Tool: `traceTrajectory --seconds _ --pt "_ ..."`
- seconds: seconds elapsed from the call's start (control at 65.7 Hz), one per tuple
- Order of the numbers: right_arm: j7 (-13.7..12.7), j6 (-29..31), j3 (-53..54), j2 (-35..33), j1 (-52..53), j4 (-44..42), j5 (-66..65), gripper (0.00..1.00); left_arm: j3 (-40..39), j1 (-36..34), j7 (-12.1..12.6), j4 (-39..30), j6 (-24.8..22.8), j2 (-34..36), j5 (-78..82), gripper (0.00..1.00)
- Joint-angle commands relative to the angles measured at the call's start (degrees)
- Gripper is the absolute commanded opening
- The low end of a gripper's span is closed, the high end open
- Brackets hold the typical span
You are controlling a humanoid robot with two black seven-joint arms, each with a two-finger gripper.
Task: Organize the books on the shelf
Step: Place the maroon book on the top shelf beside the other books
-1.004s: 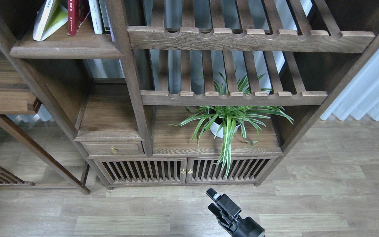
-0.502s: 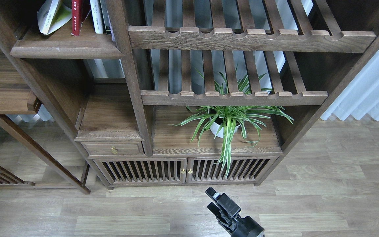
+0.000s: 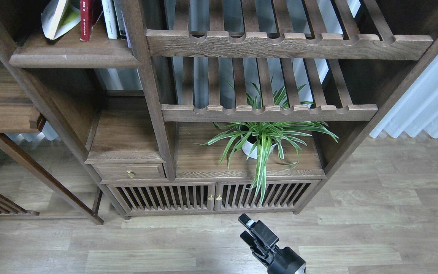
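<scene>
arm: one in view, at the bottom edge | colour: black throughout, matte | body: rounded, bulbous housing where it meets the frame edge | gripper (image 3: 246,229): two blocky, angular black fingers | marking: small white patch on the upper fingertip | cables, screws: none that can be made out

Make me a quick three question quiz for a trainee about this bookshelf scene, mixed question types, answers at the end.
1. True or false: the potted plant stands on the cabinet top below the lower slatted rack.
2. Which book leans over on the shelf? A) the lime-yellow book B) the red book C) the white book
3. Fill in: the right pincer hangs over the ____, holding nothing.

Key: 1 true; 2 A; 3 floor.
</scene>
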Motion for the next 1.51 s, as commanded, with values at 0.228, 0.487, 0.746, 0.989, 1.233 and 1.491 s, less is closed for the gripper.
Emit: traceTrajectory --seconds 0.228,0.487,0.746,0.989,1.233,1.491 --pt "0.00 0.00 0.00 -0.01 -0.07 0.09 0.09 1.00 1.52 -0.86 0.00 0.24 0.00 -4.62 2.42 0.04" --pt "0.00 0.00 -0.09 -0.01 -0.16 0.17 0.09 1.00 0.03 -2.35 0.00 2.09 0.00 -9.81 7.17 0.04" --pt "0.00 0.00 -0.09 0.17 -0.16 0.44 0.26 1.00 -3.13 -5.16 0.00 6.57 0.00 -14.91 13.85 0.04" --pt "0.00 0.00 -0.18 0.25 -0.25 0.70 0.26 1.00 -9.63 -5.78 0.00 8.07 0.00 -23.08 21.49 0.03" --pt "0.09 0.00 -0.09 0.25 -0.34 0.79 0.35 1.00 -11.66 -6.48 0.00 10.26 0.00 -24.75 27.74 0.03" --pt "0.09 0.00 -0.09 0.34 -0.25 0.79 0.53 1.00 -11.22 -5.25 -14.36 10.44 0.00 -24.84 33.10 0.04"
